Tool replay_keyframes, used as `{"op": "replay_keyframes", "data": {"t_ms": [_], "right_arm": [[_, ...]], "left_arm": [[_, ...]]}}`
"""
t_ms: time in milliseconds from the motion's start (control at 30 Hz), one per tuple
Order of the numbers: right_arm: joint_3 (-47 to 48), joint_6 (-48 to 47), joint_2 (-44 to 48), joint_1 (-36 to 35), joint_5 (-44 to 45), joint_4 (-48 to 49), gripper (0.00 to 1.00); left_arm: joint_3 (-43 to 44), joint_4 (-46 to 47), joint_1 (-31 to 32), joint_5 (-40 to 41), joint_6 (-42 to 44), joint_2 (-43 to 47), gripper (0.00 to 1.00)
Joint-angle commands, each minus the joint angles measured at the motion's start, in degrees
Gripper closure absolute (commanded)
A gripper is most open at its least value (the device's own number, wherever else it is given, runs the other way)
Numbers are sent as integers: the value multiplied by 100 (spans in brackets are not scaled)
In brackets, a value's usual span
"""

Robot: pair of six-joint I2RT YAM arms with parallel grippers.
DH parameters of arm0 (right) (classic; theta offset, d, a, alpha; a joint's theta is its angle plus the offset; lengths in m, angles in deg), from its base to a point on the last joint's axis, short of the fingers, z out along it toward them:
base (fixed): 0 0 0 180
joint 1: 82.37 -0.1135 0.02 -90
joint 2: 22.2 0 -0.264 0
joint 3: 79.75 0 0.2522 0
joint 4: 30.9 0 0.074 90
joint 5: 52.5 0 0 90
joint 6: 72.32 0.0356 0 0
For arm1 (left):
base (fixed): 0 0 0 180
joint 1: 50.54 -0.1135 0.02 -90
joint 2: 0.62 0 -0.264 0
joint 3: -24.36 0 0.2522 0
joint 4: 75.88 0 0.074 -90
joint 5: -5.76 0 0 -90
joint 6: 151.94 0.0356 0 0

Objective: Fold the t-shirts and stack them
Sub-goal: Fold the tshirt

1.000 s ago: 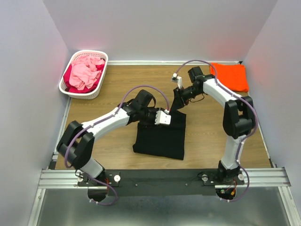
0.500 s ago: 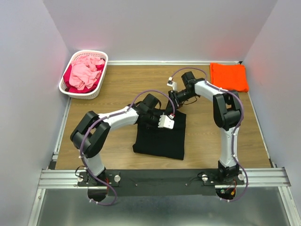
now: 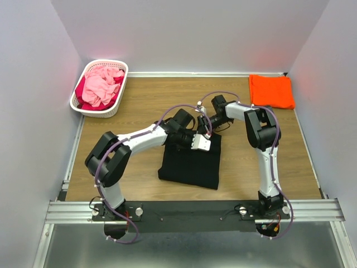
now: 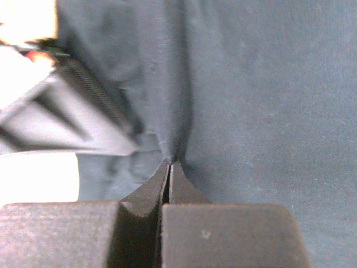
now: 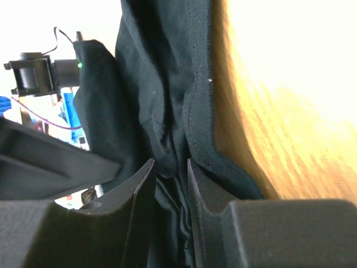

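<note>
The black t-shirt (image 3: 189,165) lies partly folded in a rough rectangle at the middle of the table. Near the middle of its far edge, my left gripper (image 3: 204,140) is shut, pinching a small ridge of the dark cloth (image 4: 268,100) at its tips (image 4: 169,163). Just behind it, my right gripper (image 3: 204,124) is shut on a bunched fold of the same shirt (image 5: 162,67), and cloth fills the gap between its fingers (image 5: 170,167). The orange t-shirt (image 3: 271,91) lies folded flat at the back right corner.
A white lattice basket (image 3: 78,104) with pink and red clothes stands at the back left. Both arms reach in over the shirt's far edge and nearly touch. White walls close in the wooden table (image 3: 139,106) on three sides.
My left gripper has shut on the black cloth. My right gripper has come down and to the left with its fold, from lifted above the table to close beside the left gripper.
</note>
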State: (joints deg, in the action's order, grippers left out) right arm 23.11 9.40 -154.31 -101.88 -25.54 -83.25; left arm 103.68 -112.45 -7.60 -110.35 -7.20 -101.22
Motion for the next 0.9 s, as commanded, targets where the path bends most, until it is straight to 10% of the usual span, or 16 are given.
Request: {"op": "replay_keyframes", "data": {"t_ms": [0, 867], "right_arm": [[-331, -315, -333, -36, 205, 88, 64], [-16, -570, 344, -44, 810, -61, 63]], "left_arm": [[334, 101, 48, 369, -87, 365, 100], [669, 1111, -286, 748, 336, 75, 100]]}}
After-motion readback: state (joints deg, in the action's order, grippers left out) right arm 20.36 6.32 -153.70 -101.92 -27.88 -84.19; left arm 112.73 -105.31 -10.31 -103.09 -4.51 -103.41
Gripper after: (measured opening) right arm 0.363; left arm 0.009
